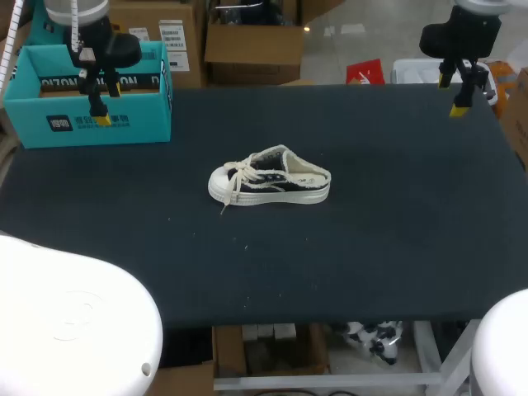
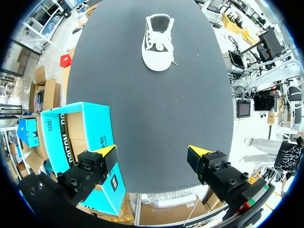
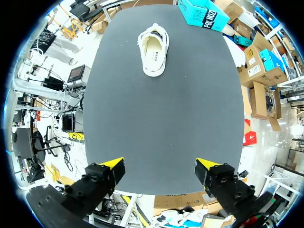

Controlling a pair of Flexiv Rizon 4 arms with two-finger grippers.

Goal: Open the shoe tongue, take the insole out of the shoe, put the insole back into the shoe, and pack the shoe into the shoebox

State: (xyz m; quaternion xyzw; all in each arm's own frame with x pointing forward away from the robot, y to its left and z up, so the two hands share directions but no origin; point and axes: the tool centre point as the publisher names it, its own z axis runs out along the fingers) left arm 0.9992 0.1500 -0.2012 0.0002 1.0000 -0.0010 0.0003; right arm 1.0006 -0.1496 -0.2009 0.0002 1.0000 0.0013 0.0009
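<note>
- The shoe (image 1: 268,177) sits on its sole mid-table (image 1: 379,247), toe toward my left, insole (image 3: 154,51) inside.
- The teal shoebox (image 1: 140,124) stands open at the far left corner, well apart from the shoe.
- Left gripper (image 2: 153,154) hangs above the table's left end, on the near side of the box, fingers spread wide.
- Right gripper (image 3: 160,166) hangs over the middle of the table's right end, fingers apart.

White lettering on the dark band of the shoebox (image 1: 140,124) (small label below), partly legible
</note>
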